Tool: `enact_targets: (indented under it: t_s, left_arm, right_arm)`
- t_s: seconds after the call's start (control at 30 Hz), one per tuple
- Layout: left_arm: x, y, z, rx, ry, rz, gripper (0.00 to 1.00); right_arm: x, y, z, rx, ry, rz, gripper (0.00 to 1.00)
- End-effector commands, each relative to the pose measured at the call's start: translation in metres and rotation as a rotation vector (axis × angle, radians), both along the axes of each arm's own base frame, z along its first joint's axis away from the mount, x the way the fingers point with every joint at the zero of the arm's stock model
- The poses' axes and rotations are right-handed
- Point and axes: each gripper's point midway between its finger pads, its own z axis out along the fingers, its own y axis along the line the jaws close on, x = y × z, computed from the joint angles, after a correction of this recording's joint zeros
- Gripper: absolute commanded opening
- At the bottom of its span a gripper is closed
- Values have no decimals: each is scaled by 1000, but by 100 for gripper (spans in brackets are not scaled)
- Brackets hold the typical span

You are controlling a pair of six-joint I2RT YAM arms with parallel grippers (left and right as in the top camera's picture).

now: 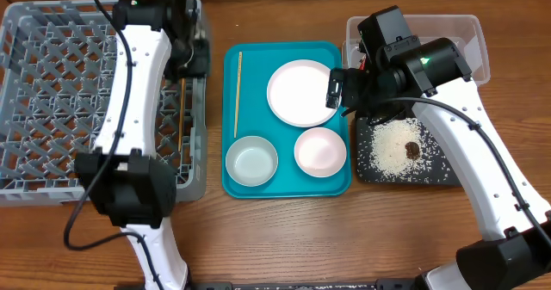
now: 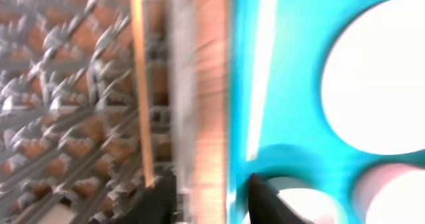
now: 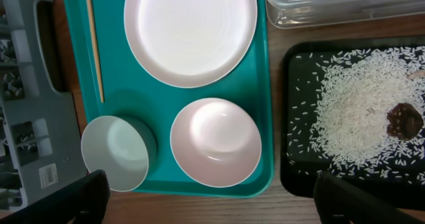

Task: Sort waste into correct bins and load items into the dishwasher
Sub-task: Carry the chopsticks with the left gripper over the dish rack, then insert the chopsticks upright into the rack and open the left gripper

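The grey dish rack (image 1: 52,109) stands at the left. One wooden chopstick (image 1: 181,118) lies in it by its right edge, and its tip shows by a finger in the blurred left wrist view (image 2: 141,84). My left gripper (image 1: 191,62) hangs open over that edge (image 2: 206,197). The second chopstick (image 1: 238,92), the white plate (image 1: 301,92), the pinkish bowl (image 1: 320,151) and the pale green bowl (image 1: 251,161) lie on the teal tray. My right gripper (image 1: 337,89) is wide open and empty above the bowls (image 3: 212,197). Rice (image 1: 392,148) and a brown morsel (image 1: 413,150) lie in the black tray (image 1: 366,174). Something white in the rack is mostly hidden by my left arm.
The teal tray (image 1: 288,187) sits between the rack and the black tray. The clear tub (image 1: 478,40) stands at the back right, and my right arm hides most of its contents. Bare wooden table lies along the front edge.
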Motion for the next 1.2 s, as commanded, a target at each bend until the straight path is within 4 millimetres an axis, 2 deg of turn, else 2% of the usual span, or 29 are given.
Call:
enact_targets:
  t_s: [0.0, 0.07, 0.17, 0.23, 0.4, 0.63, 0.83, 0.93, 0.97, 1.03, 1.17]
  left_arm:
    - [-4, -48, 44, -90, -118, -110, 45]
    - [-2, -57, 35, -67, -107, -120, 43]
    - [2, -62, 4, -11, -50, -61, 42]
    - [6, -66, -25, 24, -7, -39, 43]
    - [14, -67, -91, 83, 107, 26, 41]
    - [24, -64, -152, 101, 180, 42, 39]
    - [21, -62, -182, 126, 229, 37, 34]
    - [17, -62, -196, 131, 263, 35, 26]
    - [14, -63, -199, 125, 279, 33, 18]
    - [9, -67, -201, 106, 300, 30, 8]
    - [11, -68, -183, 96, 289, 36, 4]
  right_arm:
    - [4, -3, 10, 3, -34, -10, 100]
    - [4, -3, 10, 3, -34, -10, 100]
    - [4, -3, 10, 3, -34, -10, 100]
    - [4, -3, 10, 3, -34, -10, 100]
    - [4, -4, 10, 2, -30, -9, 100]
    - [3, -4, 10, 2, -29, -10, 100]
    - [4, -4, 10, 1, -30, -10, 100]
    - [4, -4, 10, 1, -30, -10, 100]
    - [4, -4, 10, 1, -30, -10, 100]
    - [4, -4, 10, 2, -30, -10, 100]
    - [4, -4, 10, 1, -30, -10, 100]
